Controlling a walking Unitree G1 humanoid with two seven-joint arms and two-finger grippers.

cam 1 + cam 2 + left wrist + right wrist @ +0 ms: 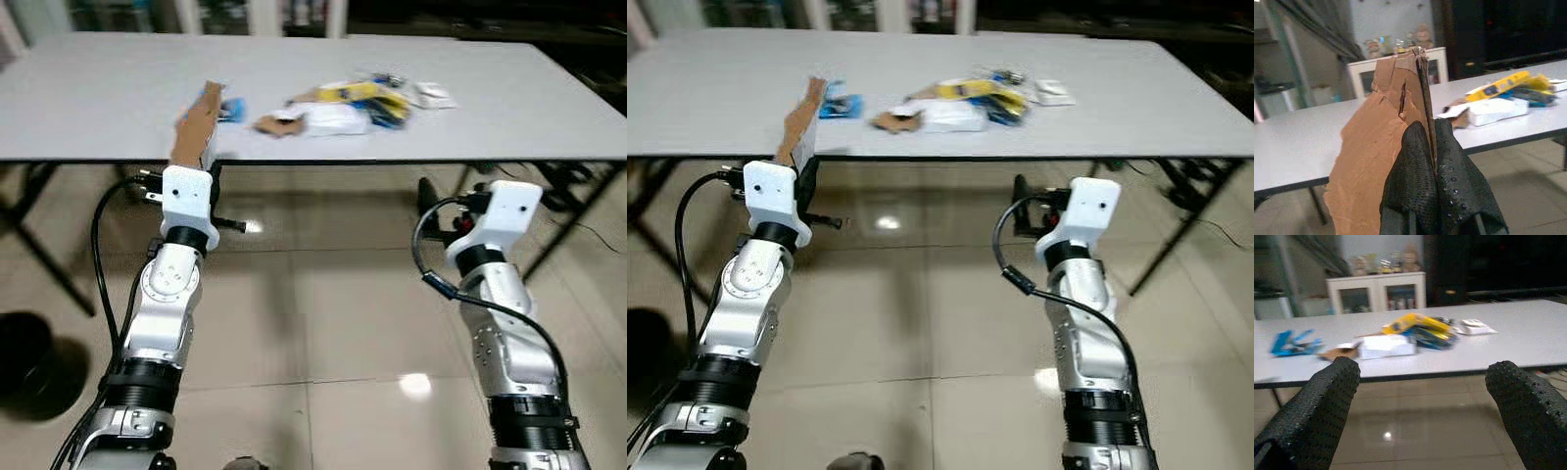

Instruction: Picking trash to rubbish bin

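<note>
A torn piece of brown cardboard stands upright in my left gripper, whose black fingers are shut on its lower edge just in front of the table edge. A heap of trash lies on the grey table: a yellow wrapper, a white box, a blue wrapper and a small brown scrap. My right gripper is open in front of the table edge, higher than the table top, with nothing between its fingers.
A dark round bin stands on the tiled floor at my lower left. Black table legs slant down on both sides. A white cabinet stands behind the table.
</note>
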